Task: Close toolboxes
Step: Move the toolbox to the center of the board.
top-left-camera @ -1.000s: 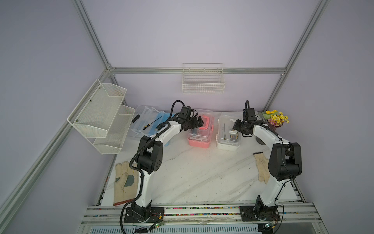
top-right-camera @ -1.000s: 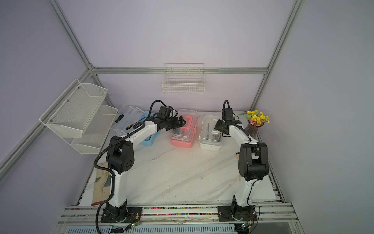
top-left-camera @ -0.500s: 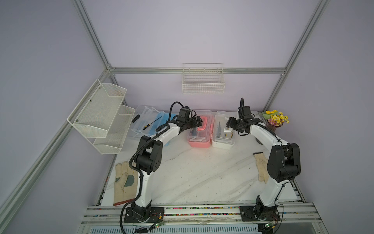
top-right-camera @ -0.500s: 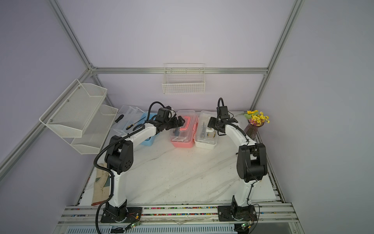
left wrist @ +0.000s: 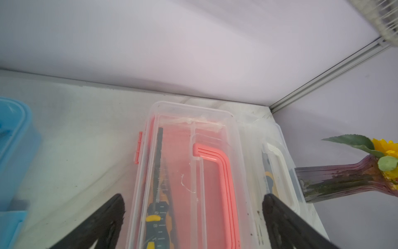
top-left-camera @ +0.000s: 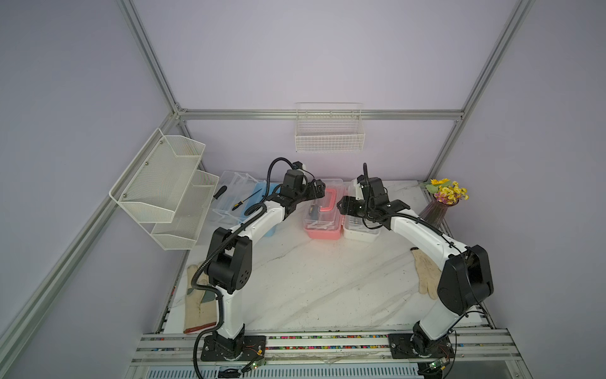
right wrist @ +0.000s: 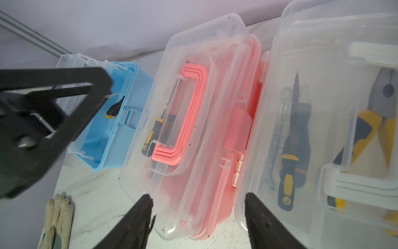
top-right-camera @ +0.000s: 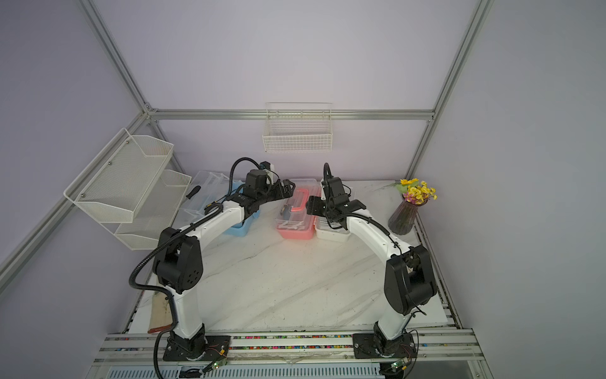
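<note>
Plastic of the blue toolbox [right wrist: 103, 146] looks thin, light, slippery; lift its clear lid [top-left-camera: 229, 183] by the edge. Left claw [left wrist: 192, 200] and right claw [right wrist: 199, 196] are open, empty.

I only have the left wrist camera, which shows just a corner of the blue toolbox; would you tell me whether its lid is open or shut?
Observer: Open. In both top views the blue toolbox has its clear lid laid back, on the side away from the pink toolbox.
Operator: Thank you. Where is the right gripper?
Observer: The right gripper hangs over the pink toolbox's edge next to the white toolbox, jaws open, holding nothing.
Operator: Is anything on that open lid?
Observer: Yes, a slim screwdriver lies on it.
</note>
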